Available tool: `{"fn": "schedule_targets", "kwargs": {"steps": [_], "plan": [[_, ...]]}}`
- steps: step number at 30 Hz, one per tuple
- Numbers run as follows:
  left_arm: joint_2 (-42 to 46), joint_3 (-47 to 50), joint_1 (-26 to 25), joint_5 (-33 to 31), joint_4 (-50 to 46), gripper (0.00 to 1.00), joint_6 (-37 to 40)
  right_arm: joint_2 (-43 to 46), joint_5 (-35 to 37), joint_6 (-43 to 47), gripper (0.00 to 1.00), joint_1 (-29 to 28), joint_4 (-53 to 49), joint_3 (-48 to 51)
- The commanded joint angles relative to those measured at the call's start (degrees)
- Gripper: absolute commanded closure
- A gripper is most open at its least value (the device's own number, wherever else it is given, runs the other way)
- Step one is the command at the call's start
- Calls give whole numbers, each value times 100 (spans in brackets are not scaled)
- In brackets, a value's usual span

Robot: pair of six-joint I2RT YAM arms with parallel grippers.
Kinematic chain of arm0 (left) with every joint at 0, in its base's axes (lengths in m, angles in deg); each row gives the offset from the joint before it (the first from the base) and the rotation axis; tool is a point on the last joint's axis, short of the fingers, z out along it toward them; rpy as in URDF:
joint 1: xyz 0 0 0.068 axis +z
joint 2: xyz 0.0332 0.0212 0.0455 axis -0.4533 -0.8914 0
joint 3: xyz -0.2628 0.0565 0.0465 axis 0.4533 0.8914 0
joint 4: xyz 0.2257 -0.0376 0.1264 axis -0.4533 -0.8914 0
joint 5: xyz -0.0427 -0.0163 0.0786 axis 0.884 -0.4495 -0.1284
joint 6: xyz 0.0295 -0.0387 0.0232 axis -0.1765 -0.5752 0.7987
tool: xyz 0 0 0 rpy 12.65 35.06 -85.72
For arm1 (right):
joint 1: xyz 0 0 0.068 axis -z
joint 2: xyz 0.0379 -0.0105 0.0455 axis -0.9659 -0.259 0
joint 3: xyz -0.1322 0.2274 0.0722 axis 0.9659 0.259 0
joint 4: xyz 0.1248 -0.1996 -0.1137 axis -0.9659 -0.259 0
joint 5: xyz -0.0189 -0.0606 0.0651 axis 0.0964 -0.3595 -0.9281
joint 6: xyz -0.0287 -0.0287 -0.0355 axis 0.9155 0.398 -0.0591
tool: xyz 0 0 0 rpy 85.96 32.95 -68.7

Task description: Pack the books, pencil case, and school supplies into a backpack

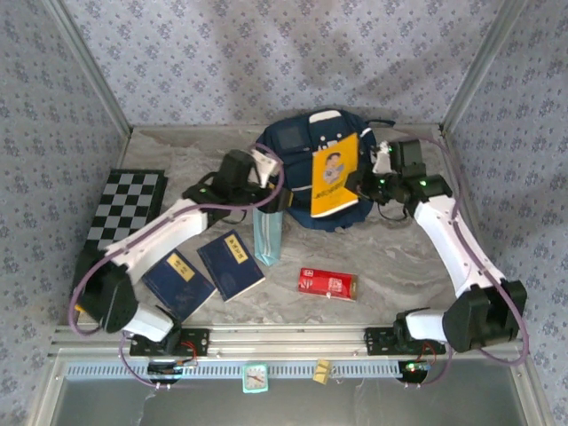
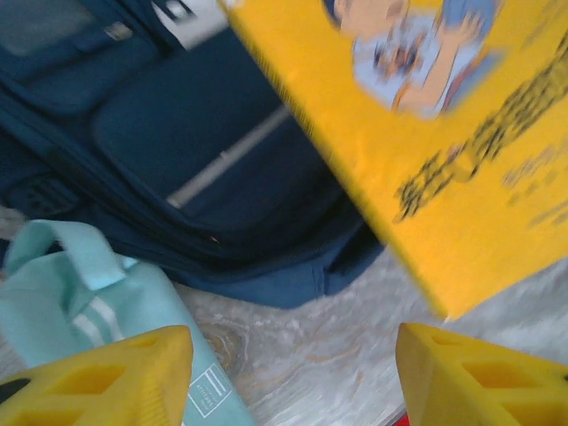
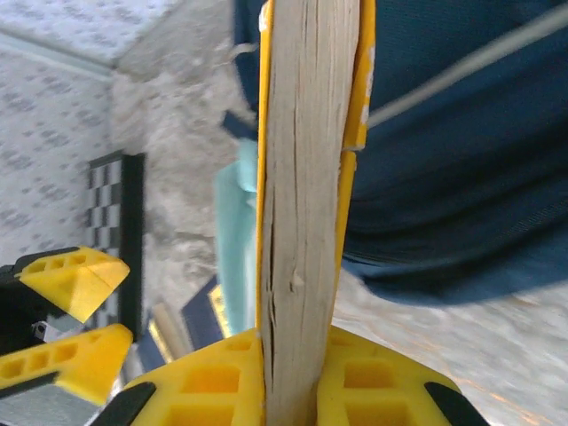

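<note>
My working surface is a tabletop (image 1: 408, 257) with a grey-beige marbled finish, evenly lit. Walls (image 1: 266, 53) enclose it at the back and both sides, all covered in pale blue-grey material with a small repeating floral print. Slanted aluminium posts (image 1: 89, 67) mark the rear corners. An aluminium rail (image 1: 293, 337) runs along the near edge, with a slotted grey strip (image 1: 106, 369) below it. A black-and-white chessboard (image 1: 124, 209) lies beside the left wall. Light is soft and shadows are faint.

A black-and-white chessboard (image 1: 124, 213) is lying at the left of the frame on the grey marbled table (image 1: 399, 266). 2 small objects, 1 teal item (image 1: 256, 377) and 1 yellow item (image 1: 322, 371), are sitting at bottom centre.
</note>
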Motion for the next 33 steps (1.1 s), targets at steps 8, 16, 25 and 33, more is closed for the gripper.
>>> {"fn": "schedule_targets", "kwargs": {"steps": [8, 16, 25, 33], "plan": [[-1686, -1340, -599, 97, -275, 38, 1911, 1277, 627, 148, 100, 1160, -841, 724], [-3250, -3024, -656, -13, -916, 41, 2319, 1692, 405, 111, 100, 1781, -980, 928], [-4293, -4327, -674, 83, -1701, 42, 2633, 1755, 81, 102, 100, 2057, -974, 1013], [-4895, -5075, -661, -166, -1882, 58, 2900, 1712, -1, 31, 100, 2087, -877, 1029]]}}
